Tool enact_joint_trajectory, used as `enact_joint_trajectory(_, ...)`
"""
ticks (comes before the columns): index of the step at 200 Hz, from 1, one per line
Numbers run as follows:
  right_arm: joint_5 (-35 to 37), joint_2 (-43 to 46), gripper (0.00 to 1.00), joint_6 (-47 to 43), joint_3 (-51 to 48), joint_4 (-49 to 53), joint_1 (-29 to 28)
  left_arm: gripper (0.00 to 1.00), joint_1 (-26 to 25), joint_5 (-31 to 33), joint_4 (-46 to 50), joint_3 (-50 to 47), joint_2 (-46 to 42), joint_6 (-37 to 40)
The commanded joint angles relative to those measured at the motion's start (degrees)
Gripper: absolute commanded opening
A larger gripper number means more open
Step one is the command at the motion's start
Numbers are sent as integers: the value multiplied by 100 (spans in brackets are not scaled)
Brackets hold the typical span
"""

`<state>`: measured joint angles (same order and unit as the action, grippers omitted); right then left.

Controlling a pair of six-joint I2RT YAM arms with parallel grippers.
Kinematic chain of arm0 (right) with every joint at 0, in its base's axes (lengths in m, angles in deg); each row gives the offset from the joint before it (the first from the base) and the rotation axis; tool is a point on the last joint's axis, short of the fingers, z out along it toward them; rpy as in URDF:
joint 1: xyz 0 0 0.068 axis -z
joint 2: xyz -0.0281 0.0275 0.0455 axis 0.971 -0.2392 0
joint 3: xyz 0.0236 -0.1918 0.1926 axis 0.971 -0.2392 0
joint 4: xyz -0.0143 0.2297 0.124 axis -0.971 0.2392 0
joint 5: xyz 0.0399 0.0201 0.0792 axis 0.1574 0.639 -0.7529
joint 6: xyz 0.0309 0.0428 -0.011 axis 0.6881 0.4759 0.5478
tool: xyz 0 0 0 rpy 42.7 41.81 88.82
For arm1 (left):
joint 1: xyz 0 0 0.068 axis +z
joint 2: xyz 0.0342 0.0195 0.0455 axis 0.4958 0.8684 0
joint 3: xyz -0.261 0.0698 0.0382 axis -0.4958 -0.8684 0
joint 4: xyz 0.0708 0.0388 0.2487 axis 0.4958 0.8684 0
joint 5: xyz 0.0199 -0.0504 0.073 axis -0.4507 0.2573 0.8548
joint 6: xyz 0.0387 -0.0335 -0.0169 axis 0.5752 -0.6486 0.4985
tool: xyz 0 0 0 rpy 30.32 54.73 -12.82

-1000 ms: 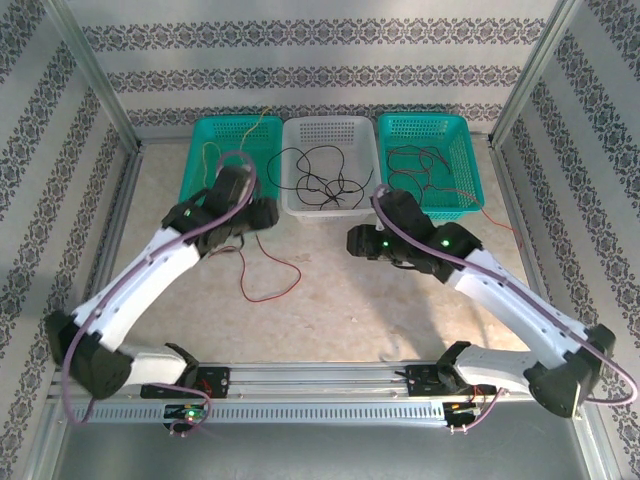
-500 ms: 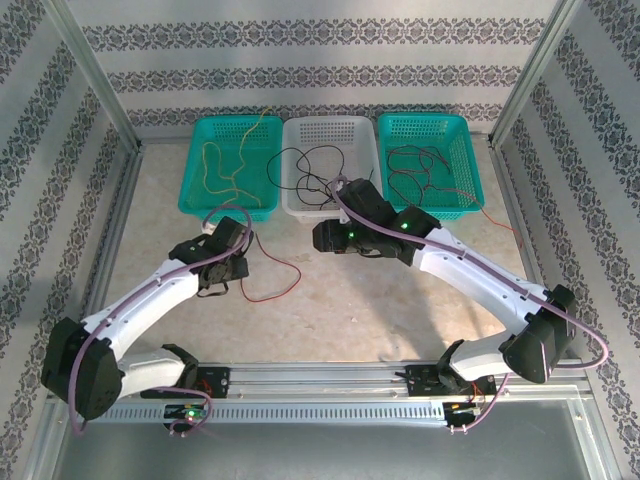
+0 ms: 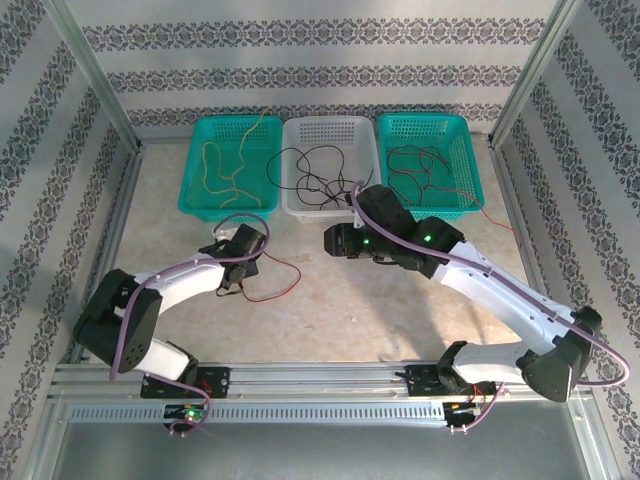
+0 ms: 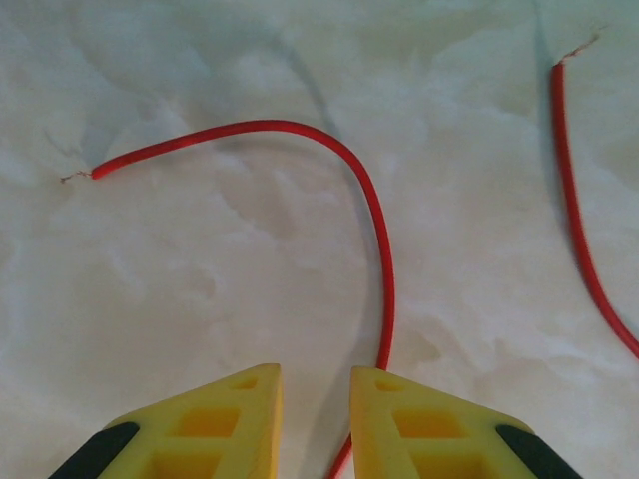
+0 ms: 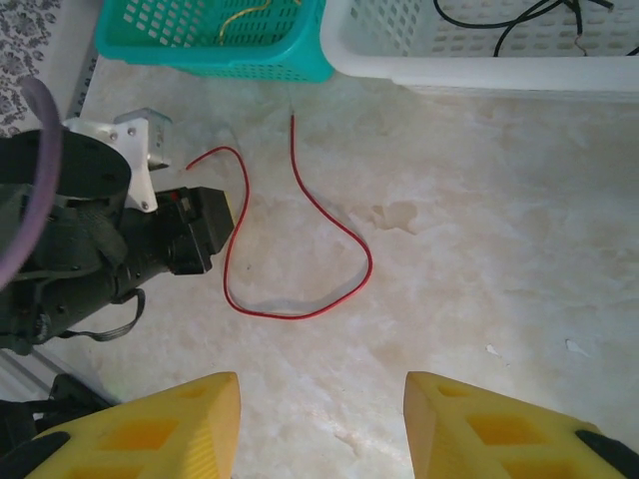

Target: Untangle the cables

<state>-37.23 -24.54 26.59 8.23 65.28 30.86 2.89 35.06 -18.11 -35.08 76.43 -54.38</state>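
Your left claw stands narrowly parted, the red cable running between its tips and looping over the counter. The yellow cable lies in the left basket, the black cables in the middle basket. Your right claw hangs half open.

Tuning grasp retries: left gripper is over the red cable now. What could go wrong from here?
1. The red cable lies flat on the table and runs off-centre between the fingers of the left gripper. They may close over it or nudge it aside.
2. The right gripper hangs open near the same cable, with the left arm beside it. The arms could clash.
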Motion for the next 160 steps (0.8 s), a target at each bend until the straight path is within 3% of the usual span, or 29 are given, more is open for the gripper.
enact_joint_trajectory(1, 274, 251, 49, 166, -174, 198, -89, 28, 74, 306, -766, -150, 191, -204)
enact_joint_trajectory(92, 304, 277, 48, 305, -160, 323, -233, 34, 316, -5, -1458, 209, 967, 29)
enact_joint_trajectory(160, 397, 284, 48, 253, -142, 397, -260, 39, 349, -279, -1695, 207, 860, 65)
